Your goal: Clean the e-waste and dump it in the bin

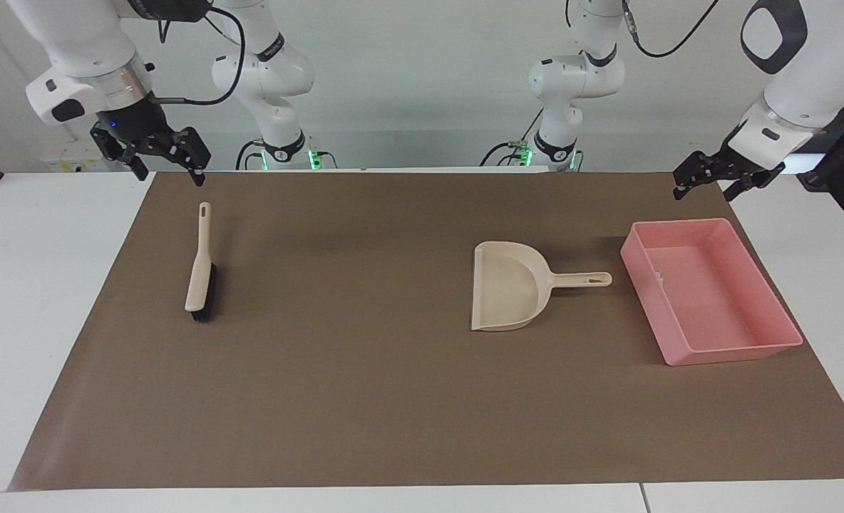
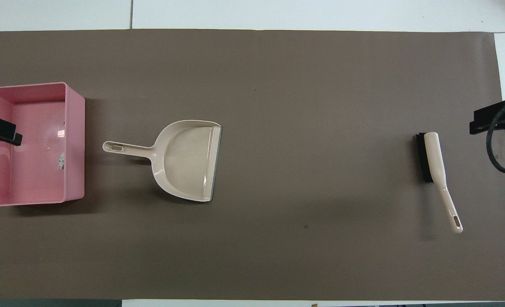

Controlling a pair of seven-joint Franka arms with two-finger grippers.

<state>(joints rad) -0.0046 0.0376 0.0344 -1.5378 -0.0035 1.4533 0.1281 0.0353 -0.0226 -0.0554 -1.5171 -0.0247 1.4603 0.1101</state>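
The right gripper (image 1: 167, 158) waited over the mat (image 1: 365, 399) edge by the brush (image 1: 199, 274), fingers apart. The left gripper (image 1: 711, 182), fingers apart and empty, hung by the bin (image 1: 736, 353), which sat at the left arm's end beside the dustpan (image 1: 507, 285), probably so tipping was short. A whitish e-waste piece (image 2: 60, 161) lay inside, its long axis running away from the robots; which way it pointed was unclear.

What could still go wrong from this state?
1. The pink bin sits at the brown mat's edge at the left arm's end; the left claw hangs high above the bin, but a low pass might clip it.
2. Small pieces lie inside the bin against the wall toward the dustpan; a knock might spill them.
3. The right claw hovers near the brush handle.
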